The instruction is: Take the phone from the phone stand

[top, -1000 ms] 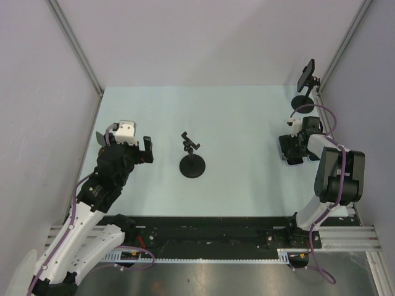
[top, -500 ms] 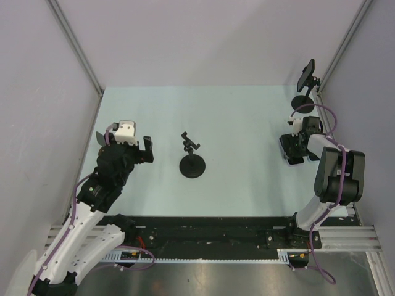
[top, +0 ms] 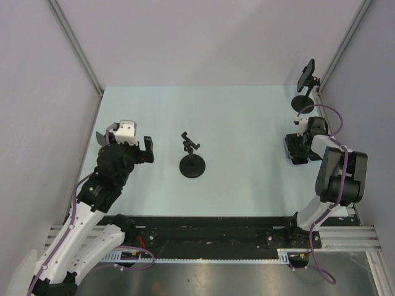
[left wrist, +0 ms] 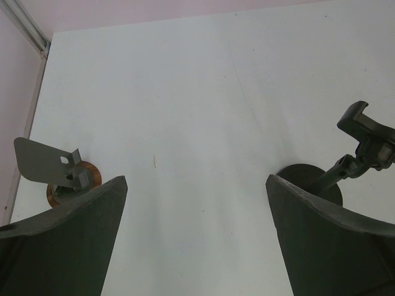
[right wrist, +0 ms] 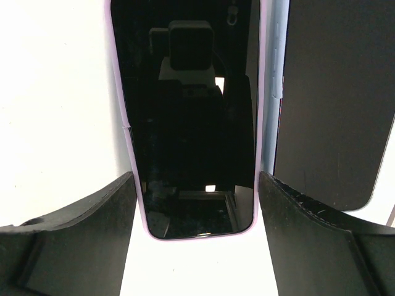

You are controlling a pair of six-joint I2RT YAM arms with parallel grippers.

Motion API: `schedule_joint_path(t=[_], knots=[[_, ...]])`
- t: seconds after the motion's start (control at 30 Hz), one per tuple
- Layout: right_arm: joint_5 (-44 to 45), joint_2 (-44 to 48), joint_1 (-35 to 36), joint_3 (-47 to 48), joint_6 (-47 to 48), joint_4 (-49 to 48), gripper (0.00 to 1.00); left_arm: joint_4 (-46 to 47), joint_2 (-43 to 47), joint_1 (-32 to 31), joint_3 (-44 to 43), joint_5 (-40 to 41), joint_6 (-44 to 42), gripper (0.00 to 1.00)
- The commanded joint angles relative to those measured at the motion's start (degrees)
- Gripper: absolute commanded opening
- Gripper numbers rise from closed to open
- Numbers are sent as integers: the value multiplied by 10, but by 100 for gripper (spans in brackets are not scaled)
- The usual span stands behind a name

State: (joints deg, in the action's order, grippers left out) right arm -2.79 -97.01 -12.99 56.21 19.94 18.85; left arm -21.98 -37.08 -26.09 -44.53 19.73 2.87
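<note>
A black phone stand [top: 192, 161] stands empty in the middle of the table; it also shows in the left wrist view [left wrist: 363, 143]. A second stand [top: 302, 102] at the back right holds a dark phone [top: 305, 75]. My right gripper [top: 300, 148] is at the right edge, low over the table. In the right wrist view a phone in a lilac case [right wrist: 188, 117] lies flat, screen up, its near end gripped between my fingers [right wrist: 195, 185]. My left gripper [top: 145, 150] is open and empty, left of the middle stand.
A second dark phone [right wrist: 336, 98] lies flat just right of the lilac-cased one. A grey metal bracket on an orange disc [left wrist: 52, 166] sits at the table's left edge. Walls close in the table on the left, back and right.
My right gripper has shifted a little to the right over the phones lying flat. The left arm has not moved.
</note>
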Motion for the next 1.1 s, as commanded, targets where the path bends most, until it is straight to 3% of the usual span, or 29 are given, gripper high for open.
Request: schedule_joint_path(t=[0.0, 0.73, 1.0, 1.07], knots=[[12, 2, -3, 0, -12, -28, 63, 14, 3, 4, 3, -6, -16, 100], [19, -7, 3, 3, -21, -46, 79, 17, 1, 4, 5, -16, -17, 100], [16, 30, 9, 4, -31, -54, 100, 20, 0, 4, 5, -27, -17, 100], [17, 48, 10, 5, -36, -56, 100, 19, 1, 4, 5, -33, -17, 100]])
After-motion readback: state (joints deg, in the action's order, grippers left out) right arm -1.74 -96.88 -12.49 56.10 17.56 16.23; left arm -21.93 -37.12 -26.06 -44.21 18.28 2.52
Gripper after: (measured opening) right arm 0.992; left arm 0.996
